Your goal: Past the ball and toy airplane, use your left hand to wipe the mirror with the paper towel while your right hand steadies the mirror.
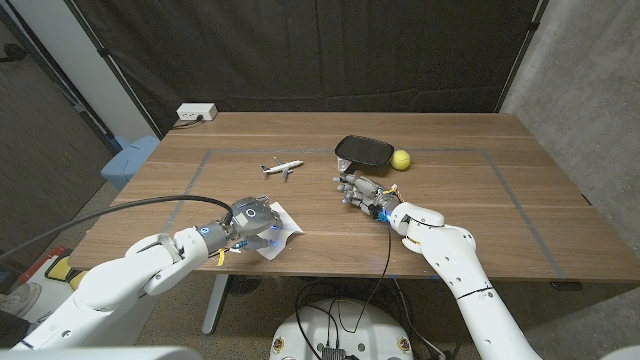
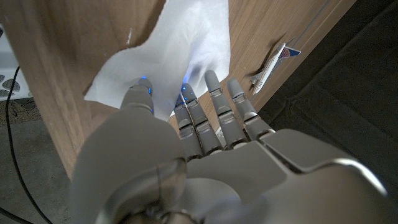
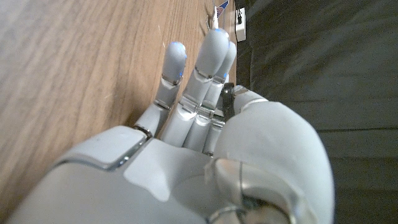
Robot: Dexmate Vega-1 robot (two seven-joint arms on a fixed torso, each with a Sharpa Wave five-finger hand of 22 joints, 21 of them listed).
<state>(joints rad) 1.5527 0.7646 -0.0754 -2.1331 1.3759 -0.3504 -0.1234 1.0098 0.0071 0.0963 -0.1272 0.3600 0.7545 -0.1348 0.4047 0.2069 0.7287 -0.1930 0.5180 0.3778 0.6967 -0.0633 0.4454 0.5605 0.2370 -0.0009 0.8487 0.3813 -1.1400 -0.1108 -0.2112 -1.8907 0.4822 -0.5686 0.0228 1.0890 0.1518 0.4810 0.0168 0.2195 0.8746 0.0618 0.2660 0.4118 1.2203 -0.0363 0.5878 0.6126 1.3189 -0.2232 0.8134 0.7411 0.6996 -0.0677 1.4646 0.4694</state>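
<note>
Overhead, our left hand (image 1: 250, 218) sits on the paper towel (image 1: 278, 236) at the table's (image 1: 480, 200) near edge; mirror (image 1: 362, 151) far-centre, ball (image 1: 401, 160) beside it, toy airplane (image 1: 283, 168) left of both. Right hand (image 1: 360, 190) holding the mirror by its handle. Left wrist: fingertips (image 2: 211, 79) rest spread on the towel, no grip yet. Right wrist: fingers (image 3: 211, 56) closed around the mirror's dark handle.

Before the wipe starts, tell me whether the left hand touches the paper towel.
Touching. In the left wrist view the left hand's fingertips press on the paper towel.
</note>
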